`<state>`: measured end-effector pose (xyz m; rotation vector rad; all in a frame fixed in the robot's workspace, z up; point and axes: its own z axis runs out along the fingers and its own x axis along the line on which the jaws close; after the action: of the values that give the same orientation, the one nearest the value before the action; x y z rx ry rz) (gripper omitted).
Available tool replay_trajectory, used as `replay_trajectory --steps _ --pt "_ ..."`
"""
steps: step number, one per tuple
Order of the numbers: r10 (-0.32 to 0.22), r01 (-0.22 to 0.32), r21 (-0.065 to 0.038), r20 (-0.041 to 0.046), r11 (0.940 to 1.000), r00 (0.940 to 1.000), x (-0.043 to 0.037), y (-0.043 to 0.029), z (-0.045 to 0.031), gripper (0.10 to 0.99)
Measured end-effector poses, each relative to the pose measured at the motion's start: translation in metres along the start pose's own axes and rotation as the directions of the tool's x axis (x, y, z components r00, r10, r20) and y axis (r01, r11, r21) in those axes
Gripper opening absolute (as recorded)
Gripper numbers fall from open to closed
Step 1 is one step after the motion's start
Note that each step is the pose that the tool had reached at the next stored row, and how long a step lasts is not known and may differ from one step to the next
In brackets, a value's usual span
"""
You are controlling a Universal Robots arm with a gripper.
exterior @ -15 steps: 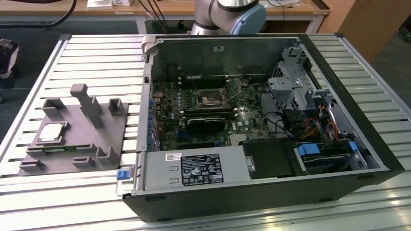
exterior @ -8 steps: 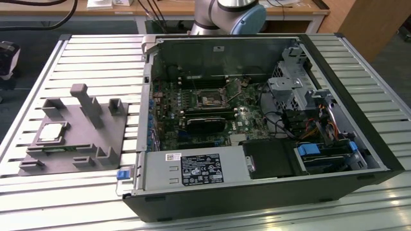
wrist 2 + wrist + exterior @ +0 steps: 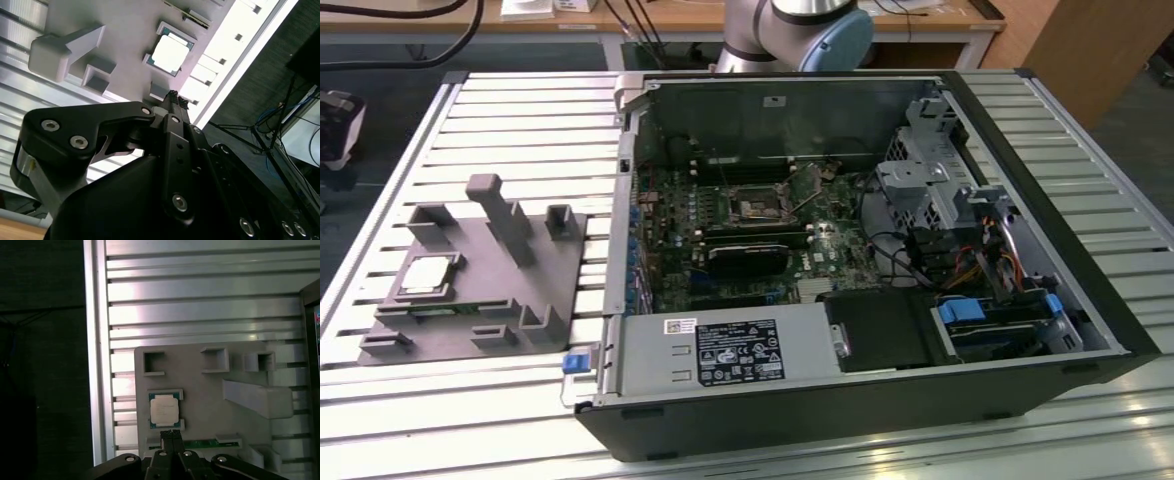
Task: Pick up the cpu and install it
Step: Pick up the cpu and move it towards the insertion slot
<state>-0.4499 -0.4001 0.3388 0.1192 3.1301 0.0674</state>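
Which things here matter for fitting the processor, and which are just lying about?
For the job: cpu chip, grey holder under it, motherboard socket, end effector.
Just lying about: power supply, drive cage, cables, slatted table.

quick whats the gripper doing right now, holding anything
Gripper: closed, holding nothing. The cpu sits ungripped in the grey fixture.
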Motion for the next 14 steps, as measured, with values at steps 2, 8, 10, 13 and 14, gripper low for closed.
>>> replay_trajectory --steps 2,8,10,13,14 --pt "0.0 0.0 0.0 -0.0001 1.0 1.0 0.0 0.0 0.001 0.106" --pt "0.0 0.0 0.0 0.0 1.0 1.0 0.0001 -0.0002 0.0046 0.106" --pt "0.0 0.0 0.0 -0.0001 1.0 1.0 0.0001 -0.0003 0.0058 0.106" --pt "0.0 0.0 0.0 -0.0001 1.0 1.0 0.0002 -0.0003 0.0075 0.106" --pt "0.0 0.0 0.0 -0.0001 1.0 1.0 0.0002 -0.0003 0.008 0.106"
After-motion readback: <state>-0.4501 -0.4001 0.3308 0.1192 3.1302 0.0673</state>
